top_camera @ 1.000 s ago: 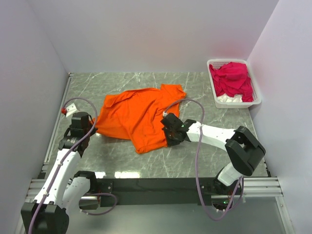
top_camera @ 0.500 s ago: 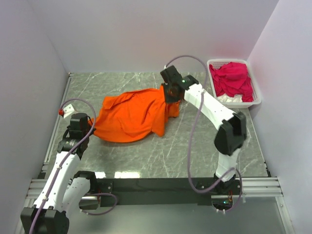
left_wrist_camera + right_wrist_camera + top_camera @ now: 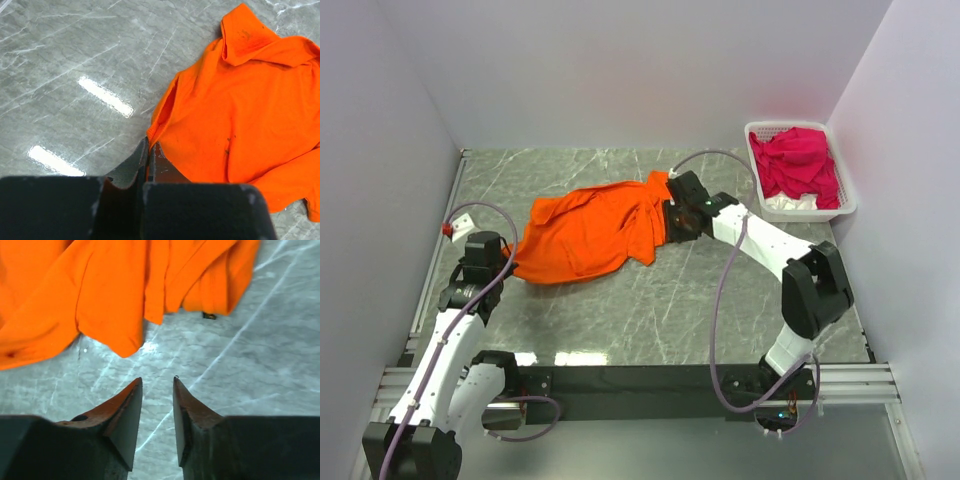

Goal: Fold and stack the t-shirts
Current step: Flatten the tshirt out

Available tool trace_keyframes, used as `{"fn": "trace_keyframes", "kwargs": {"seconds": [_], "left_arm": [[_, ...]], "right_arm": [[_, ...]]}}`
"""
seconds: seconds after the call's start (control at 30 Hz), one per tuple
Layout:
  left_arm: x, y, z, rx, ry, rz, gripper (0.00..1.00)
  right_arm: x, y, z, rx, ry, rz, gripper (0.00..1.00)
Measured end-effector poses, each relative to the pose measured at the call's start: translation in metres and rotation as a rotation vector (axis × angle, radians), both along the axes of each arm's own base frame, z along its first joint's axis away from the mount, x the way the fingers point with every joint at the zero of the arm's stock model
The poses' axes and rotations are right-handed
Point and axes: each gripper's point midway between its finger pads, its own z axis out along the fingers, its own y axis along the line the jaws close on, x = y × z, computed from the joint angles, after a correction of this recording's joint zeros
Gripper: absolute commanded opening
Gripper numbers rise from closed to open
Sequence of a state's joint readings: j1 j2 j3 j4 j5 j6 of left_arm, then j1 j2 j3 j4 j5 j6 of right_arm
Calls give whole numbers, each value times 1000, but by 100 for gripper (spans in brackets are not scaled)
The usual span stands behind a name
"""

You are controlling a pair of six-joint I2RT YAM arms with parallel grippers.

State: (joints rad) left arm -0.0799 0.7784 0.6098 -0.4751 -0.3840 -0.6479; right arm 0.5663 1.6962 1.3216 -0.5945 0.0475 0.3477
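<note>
Shirt (image 3: 590, 235) on table (image 3: 620, 320) centre, basket (image 3: 810, 214) holding shirts (image 3: 800, 160) far right

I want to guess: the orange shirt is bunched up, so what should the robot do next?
Probably ease the right jaws forward onto the nearest corner of the orange t-shirt and pinch it: they stand apart, empty, just short of it.

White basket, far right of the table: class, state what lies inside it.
Crumpled magenta-pink t-shirts fill the white basket, with something white showing at its near end. Their number and anything underneath are covered.
</note>
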Motion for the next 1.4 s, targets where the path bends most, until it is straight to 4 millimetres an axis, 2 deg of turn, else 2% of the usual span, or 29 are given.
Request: {"fn": "trace_keyframes", "kwargs": {"seconds": [0.07,0.2,0.43,0.6,0.83,1.23,1.4], "left_arm": [[0,-1,0,-2,1,-3,1],[0,-2,-2,-5,9,-9,1],[1,-2,-3,-7,10,-11,1],[1,-2,-2,-7,9,-11,1],[1,-2,-2,-7,10,-11,1],[1,-3,-3,-11,10,-16,1],[1,-3,-3,-11,10,-16,1]], "right_arm": [[-3,3,-4,41,-6,8,36],[3,15,-14,122,-23,5,37],[40,26,-17,259,-69,-111,40],[55,27,-36,309,-39,-210,42],[48,25,-60,332,20,-301,42],[43,28,-73,365,58,-336,41],[41,30,-79,365,76,-328,36]]}}
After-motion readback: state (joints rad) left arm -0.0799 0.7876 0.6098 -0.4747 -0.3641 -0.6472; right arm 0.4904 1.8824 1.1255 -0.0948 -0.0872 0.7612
